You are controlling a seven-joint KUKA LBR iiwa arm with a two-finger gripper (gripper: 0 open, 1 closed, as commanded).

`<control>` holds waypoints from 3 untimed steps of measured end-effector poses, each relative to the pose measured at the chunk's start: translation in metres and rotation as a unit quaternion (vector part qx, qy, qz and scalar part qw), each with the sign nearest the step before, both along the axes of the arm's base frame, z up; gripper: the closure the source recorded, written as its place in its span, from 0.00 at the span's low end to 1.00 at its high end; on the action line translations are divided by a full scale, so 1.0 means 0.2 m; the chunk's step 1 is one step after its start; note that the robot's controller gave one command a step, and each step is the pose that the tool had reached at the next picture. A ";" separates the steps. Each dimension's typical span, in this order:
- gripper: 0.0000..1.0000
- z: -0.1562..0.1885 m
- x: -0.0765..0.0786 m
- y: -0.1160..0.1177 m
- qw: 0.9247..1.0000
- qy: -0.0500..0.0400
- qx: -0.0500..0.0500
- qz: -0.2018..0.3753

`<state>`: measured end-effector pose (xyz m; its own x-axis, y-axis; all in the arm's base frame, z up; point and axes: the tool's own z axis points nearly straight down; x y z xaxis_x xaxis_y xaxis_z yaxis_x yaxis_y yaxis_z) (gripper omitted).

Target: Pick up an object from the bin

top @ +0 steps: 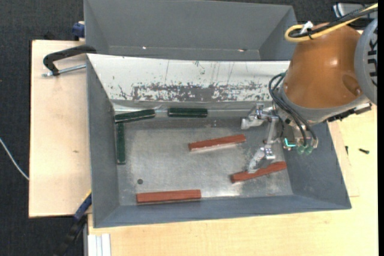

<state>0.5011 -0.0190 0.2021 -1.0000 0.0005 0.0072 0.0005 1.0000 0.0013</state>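
Currently gripper (263,160) hovering over red-brown bar (259,173) at near right of bin (99,129); clenched or released, cannot tell. Approach step; next needing squared descent across bar.

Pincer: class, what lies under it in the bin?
A red-brown bar, the rightmost one, lies under the pincer; the pincer covers part of it, hiding any contact.

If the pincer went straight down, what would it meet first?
Probably the rightmost red-brown bar, lying just beneath the pincer; the gap between them is unclear.
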 end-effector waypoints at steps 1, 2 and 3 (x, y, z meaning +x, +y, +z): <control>0.00 0.02 0.01 0.00 1.000 -0.004 0.000 0.000; 0.00 -0.18 0.09 0.01 0.999 -0.007 0.000 -0.034; 1.00 -0.62 0.34 0.14 1.000 0.001 0.000 0.020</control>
